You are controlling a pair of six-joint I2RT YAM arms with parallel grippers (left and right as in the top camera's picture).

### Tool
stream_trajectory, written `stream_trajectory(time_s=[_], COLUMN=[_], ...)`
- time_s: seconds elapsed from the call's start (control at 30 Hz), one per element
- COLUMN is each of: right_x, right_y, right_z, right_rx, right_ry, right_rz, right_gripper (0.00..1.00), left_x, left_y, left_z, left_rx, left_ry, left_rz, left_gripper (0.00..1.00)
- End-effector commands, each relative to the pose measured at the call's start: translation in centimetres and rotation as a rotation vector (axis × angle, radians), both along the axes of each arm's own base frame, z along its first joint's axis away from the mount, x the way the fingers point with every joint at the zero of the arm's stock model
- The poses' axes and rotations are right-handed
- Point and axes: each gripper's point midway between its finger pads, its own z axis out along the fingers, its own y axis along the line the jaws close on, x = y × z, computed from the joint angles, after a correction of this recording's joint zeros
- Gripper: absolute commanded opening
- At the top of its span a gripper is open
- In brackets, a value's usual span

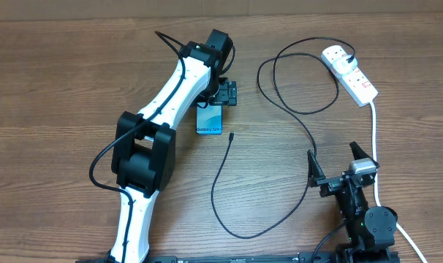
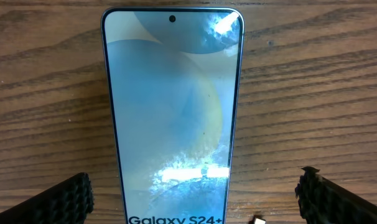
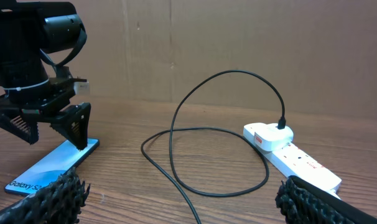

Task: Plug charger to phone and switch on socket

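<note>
Your left gripper (image 1: 223,93) hangs spread wide over the flat blue-screened phone (image 1: 209,120) mid-tabletop (image 1: 46,88). The thin black charger cable (image 1: 220,191) loops across open wood toward the white socket strip (image 1: 351,74) near the far right corner. Your right gripper (image 1: 336,162) gapes empty.

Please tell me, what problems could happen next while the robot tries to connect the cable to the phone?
1. The left tool hangs open right over the phone, which lies flat on the table; closing there could push the phone instead of gripping it.
2. The cable tip is small and lies loose near the phone's edge, so it may slip or miss the port.
3. The cable loops near the power strip; pulling might drag it.
</note>
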Motion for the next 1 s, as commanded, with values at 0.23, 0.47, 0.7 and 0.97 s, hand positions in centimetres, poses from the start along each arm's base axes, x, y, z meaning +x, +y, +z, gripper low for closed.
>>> stream_trajectory(time_s=[0.23, 0.47, 0.7, 0.97], right_x=[0.0, 0.0, 0.0, 0.0], right_y=[-0.1, -0.1, -0.1, -0.1], right_z=[-0.2, -0.2, -0.2, -0.2], right_rx=[0.006, 0.006, 0.006, 0.006], right_ry=[-0.003, -0.003, -0.003, -0.003], right_rz=[-0.005, -0.005, -0.005, -0.005], right_gripper=[1.00, 1.00, 1.00, 1.00], left_x=[0.5, 0.5, 0.5, 0.1], left_y=[0.0, 0.3, 1.0, 1.3], left_z=[0.2, 0.2, -0.3, -1.1], left_rx=[-0.005, -0.002, 0.003, 0.008], left_ry=[-0.009, -0.007, 0.004, 0.017], left_rz=[-0.010, -0.005, 0.009, 0.011], left_gripper=[1.00, 1.00, 1.00, 1.00])
